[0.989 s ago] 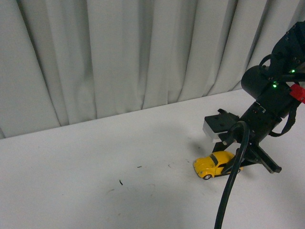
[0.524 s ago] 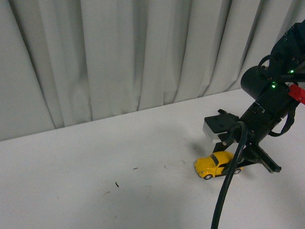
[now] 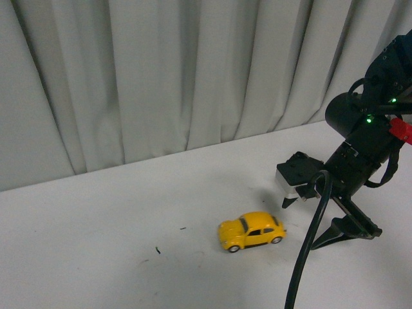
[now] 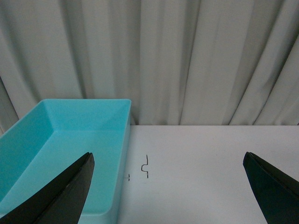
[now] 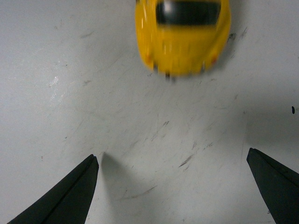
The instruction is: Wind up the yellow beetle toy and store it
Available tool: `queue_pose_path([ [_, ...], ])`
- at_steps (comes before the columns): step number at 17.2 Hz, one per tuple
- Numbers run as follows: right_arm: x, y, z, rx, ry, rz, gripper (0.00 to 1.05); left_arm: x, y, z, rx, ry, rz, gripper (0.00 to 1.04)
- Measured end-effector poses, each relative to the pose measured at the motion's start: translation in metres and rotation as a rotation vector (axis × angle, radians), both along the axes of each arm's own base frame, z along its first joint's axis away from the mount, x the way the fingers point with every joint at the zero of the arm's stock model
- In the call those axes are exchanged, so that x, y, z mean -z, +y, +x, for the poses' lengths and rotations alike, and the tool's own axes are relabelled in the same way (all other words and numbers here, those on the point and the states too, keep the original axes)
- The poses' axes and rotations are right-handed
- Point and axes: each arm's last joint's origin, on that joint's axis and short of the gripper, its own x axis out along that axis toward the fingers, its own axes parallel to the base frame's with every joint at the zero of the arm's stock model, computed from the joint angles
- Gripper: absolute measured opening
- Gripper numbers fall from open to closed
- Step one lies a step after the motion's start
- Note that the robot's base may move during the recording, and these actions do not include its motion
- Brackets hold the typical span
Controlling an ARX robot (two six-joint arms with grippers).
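The yellow beetle toy [image 3: 252,231] is rolling across the table [image 3: 96,257], just ahead of the right gripper [image 3: 301,224], which is gaping wide and empty. The left gripper [image 4: 168,156] is gaping too, facing the blue bin [image 4: 60,140]. A good grab is probably going slowly, squeezing the car's sides.

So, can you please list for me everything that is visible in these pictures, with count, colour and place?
yellow beetle toy: one, yellow, on its wheels on the table, apart from the right fingers
bin: one, turquoise, on the table, seen only in the left wrist view
dark marks: a few, black, on the table beside the bin
table: one, white, scuffed
curtain: one, pale grey, behind the table
cable: one, black, hanging in front of the right arm
right arm: one, black with green lights
right fingers: two, black, spread open, holding nothing
left fingers: two, black, spread open, holding nothing
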Motion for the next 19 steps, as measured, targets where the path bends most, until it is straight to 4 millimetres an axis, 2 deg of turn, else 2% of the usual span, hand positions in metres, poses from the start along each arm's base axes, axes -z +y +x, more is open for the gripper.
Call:
queue_pose_path([
  [17, -0.001, 0.005, 0.002, -0.014, -0.022, 0.004, 0.98, 0.0, 0.0, 0.0, 0.0, 0.0, 0.0, 0.98],
  [18, -0.006, 0.006, 0.003, -0.017, -0.037, 0.01, 0.98, 0.0, 0.0, 0.0, 0.0, 0.0, 0.0, 0.98],
  [19, -0.033, 0.012, 0.008, -0.036, -0.114, 0.021, 0.98, 0.0, 0.0, 0.0, 0.0, 0.0, 0.0, 0.98],
])
